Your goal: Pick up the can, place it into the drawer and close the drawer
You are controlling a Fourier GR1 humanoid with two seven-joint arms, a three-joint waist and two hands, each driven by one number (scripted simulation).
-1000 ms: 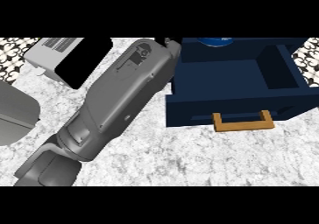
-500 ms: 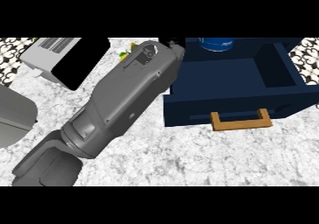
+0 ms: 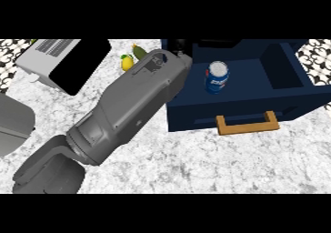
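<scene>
Counter, left edge: a grey rounded shape (image 3: 8, 123) is cut off by the view's side; what it is, I can't say.
Counter, far-left corner: a toaster-like appliance (image 3: 64, 61), grey top and black face, sits partly cropped at the top.
Behind the arm: yellow and green bits (image 3: 130, 59) peek out near the far edge, only the green partly covered, maybe fruit.
Left hand: not in view.
Right hand (image 3: 179, 45): the long grey forearm (image 3: 128, 109) sweeps from lower left up to the drawer's far-left corner. Only a dark scrap of the hand shows there, so whether the fingers are released or clenched I cannot tell.
Can (image 3: 217, 77): blue and white with a silver lid, inside the drawer near its left wall, standing apart from the hand.
Handling, my call: a light, stiff, smooth cylinder, likely slippery and quick to roll; wrap it round the middle of its side.
Drawer (image 3: 289, 98): navy, pulled open, its far-right corner cut by the view.
Handle (image 3: 245, 124): wooden, on the front, the spot to push shut, I'd judge.
</scene>
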